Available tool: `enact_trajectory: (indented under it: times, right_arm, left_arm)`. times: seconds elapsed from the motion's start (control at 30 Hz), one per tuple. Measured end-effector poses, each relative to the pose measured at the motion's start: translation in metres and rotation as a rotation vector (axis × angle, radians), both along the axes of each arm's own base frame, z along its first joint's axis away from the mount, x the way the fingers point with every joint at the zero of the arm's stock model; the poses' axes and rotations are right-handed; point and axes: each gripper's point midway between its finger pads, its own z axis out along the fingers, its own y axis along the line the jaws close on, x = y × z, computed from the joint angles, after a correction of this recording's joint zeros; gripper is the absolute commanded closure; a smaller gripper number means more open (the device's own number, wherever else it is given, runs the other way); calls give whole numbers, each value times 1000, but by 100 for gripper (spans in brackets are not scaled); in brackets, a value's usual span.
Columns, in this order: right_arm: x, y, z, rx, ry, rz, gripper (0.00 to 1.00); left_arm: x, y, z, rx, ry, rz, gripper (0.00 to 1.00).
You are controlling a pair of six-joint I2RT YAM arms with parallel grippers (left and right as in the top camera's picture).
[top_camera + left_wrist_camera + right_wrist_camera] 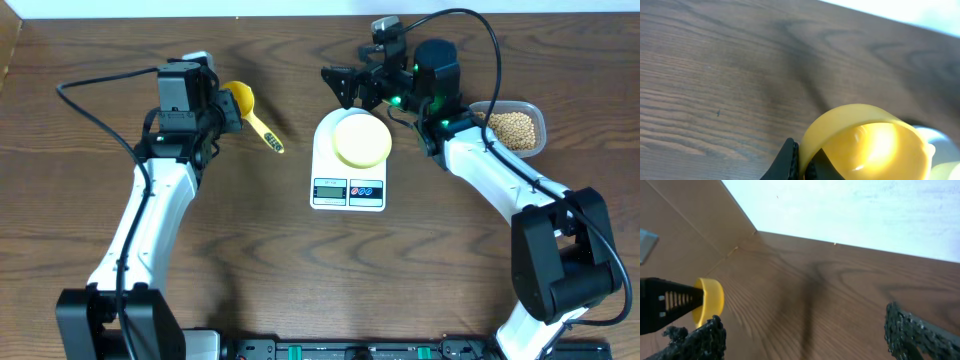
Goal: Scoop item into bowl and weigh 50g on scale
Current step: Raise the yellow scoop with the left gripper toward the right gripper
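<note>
1. Two steps at most look done: the pale-yellow bowl [361,141] sits on the round platform of the white scale [347,190], and the yellow scoop [243,99] is in a grip. By my reading the task is at its very start
2. Nothing has been scooped yet: the bowl looks empty from above, and the scoop's cup shows only bare yellow plastic in the left wrist view
3. All the beans [510,128] lie in the clear container [541,116] at the far right of the surface [300,270], well apart from the scoop, with the scale between them
4. Left claw [228,108]: pressed together, pinching the rim of the scoop's cup. The handle trails toward the scale, and the scoop is lifted, not resting on the wood
5. Right claw [352,88]: spread wide, holding nothing, hanging just behind the scale and bowl
6. What is left, as I judge it: carry the scoop across to the container, load it, tip beans into the bowl, and trim until the scale shows the target. Its display is too small to read from here
</note>
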Motion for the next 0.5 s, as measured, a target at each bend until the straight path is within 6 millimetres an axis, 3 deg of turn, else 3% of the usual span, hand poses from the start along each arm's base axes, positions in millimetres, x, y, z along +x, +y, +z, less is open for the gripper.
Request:
enact_trajectory:
  times: [0.13, 0.5]
  right_arm:
    - [-2, 6, 9, 17, -37, 20, 1]
    - [-4, 13, 25, 55, -95, 45, 1]
  left_arm:
    - [-1, 0, 10, -62, -21, 54, 92]
    - [3, 0, 15, -233, -30, 197, 92]
